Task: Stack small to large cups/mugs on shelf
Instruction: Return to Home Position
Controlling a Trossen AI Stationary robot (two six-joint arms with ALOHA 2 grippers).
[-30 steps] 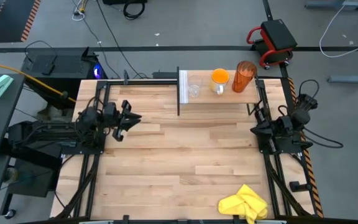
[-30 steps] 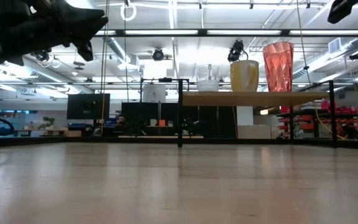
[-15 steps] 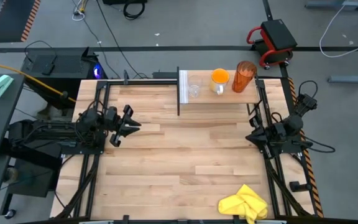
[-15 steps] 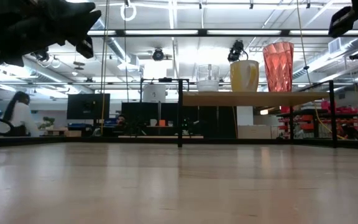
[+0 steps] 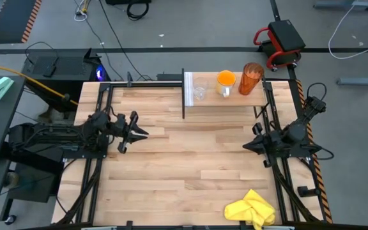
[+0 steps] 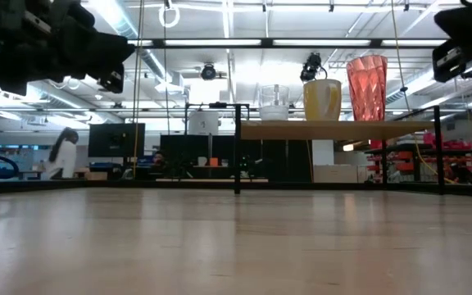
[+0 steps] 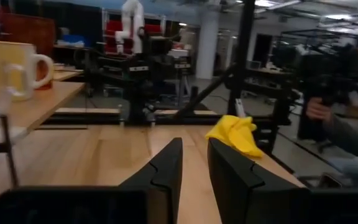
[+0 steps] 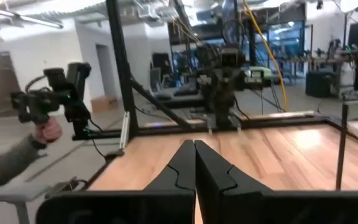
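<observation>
On the shelf [image 5: 225, 101] at the table's far edge, three vessels stand upright in a row: a clear glass cup [image 5: 200, 89], an orange mug [image 5: 225, 81] and a tall amber tumbler [image 5: 250, 78]. The low view shows them as glass [image 6: 274, 102], mug [image 6: 322, 100] and tumbler [image 6: 367, 88]. My left gripper [image 5: 140, 133] hovers over the table's left side, its fingers a little apart [image 7: 194, 144]. My right gripper [image 5: 248, 145] hovers over the right side, shut [image 8: 194, 145]. Both are well short of the shelf.
A yellow cloth [image 5: 251, 209] lies crumpled near the table's near right corner, also in the left wrist view [image 7: 235, 134]. A black frame post [image 5: 183, 96] stands at the shelf's left end. A person's hand with a controller [image 8: 42, 121] shows beyond the table.
My right gripper has come down and swung toward the table's near edge and middle. My left gripper has shifted a little toward the near edge and the middle. The cups have stayed where they were. A person has walked across the room behind the table.
</observation>
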